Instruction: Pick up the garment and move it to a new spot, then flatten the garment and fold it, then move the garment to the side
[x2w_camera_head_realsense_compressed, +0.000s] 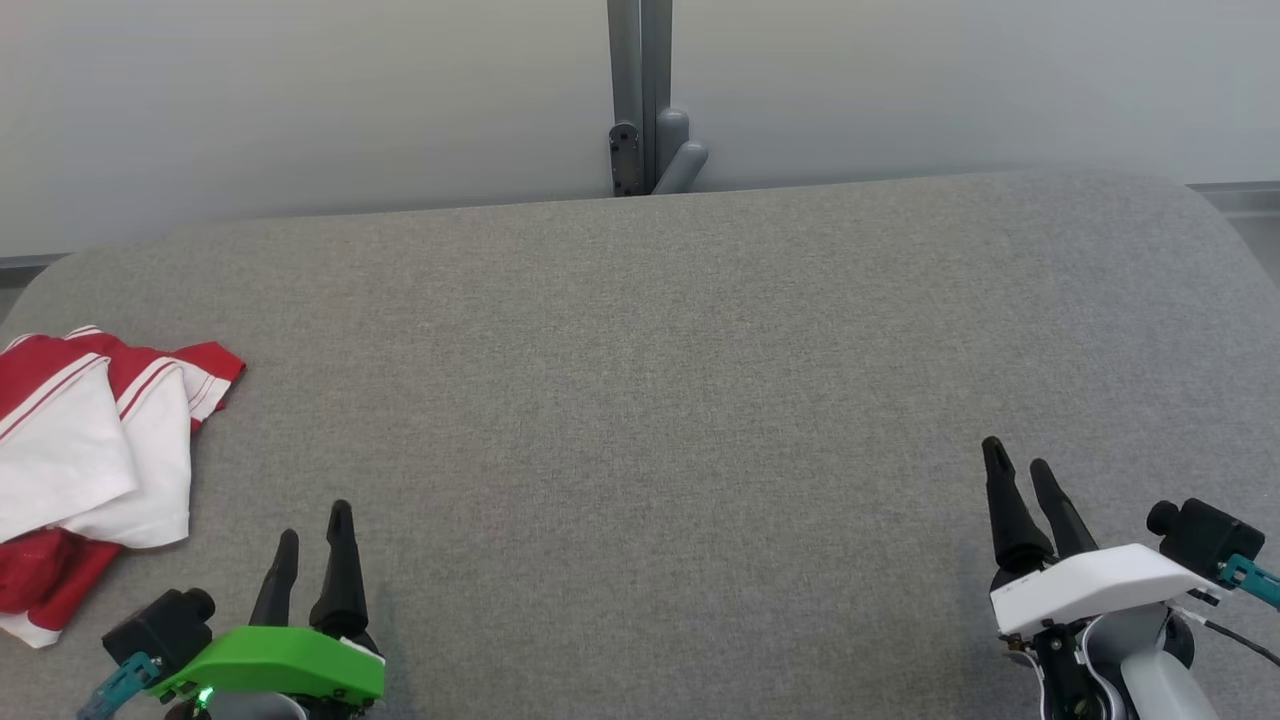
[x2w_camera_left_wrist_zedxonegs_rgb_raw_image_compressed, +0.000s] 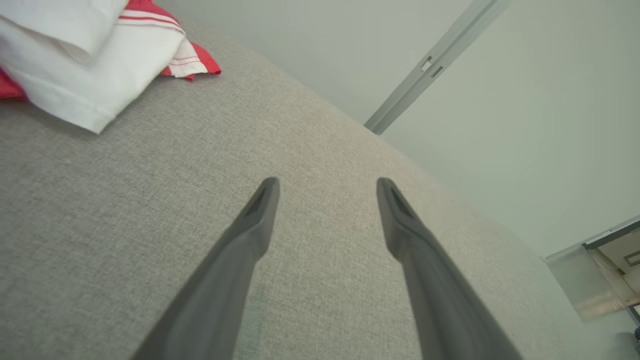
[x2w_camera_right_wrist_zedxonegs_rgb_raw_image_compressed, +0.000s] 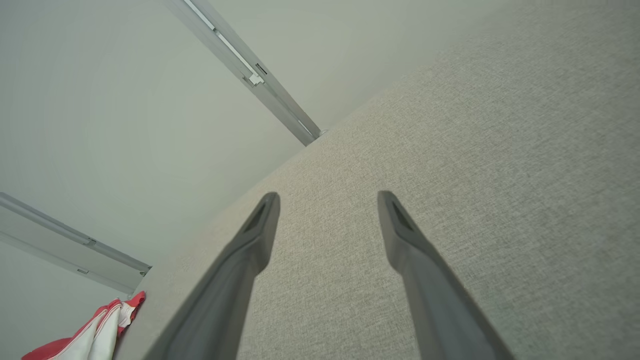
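A grey, cloth-covered bench (x2w_camera_head_realsense_compressed: 640, 400) took up most of the head view, its far edge meeting a pale wall (x2w_camera_head_realsense_compressed: 300, 100). The garment (x2w_camera_head_realsense_compressed: 90, 450), red and white with thin stripes along its hems, lay bunched at the bench's left edge, toward the near side, part of it running out of view. A grey metal post (x2w_camera_head_realsense_compressed: 640, 90) stood against the wall behind the middle of the far edge. The left jaws sat at the near left, just right of the garment and apart from it, spread wide and empty. The right jaws sat at the near right, well apart from the garment, likewise spread and grasping nothing.
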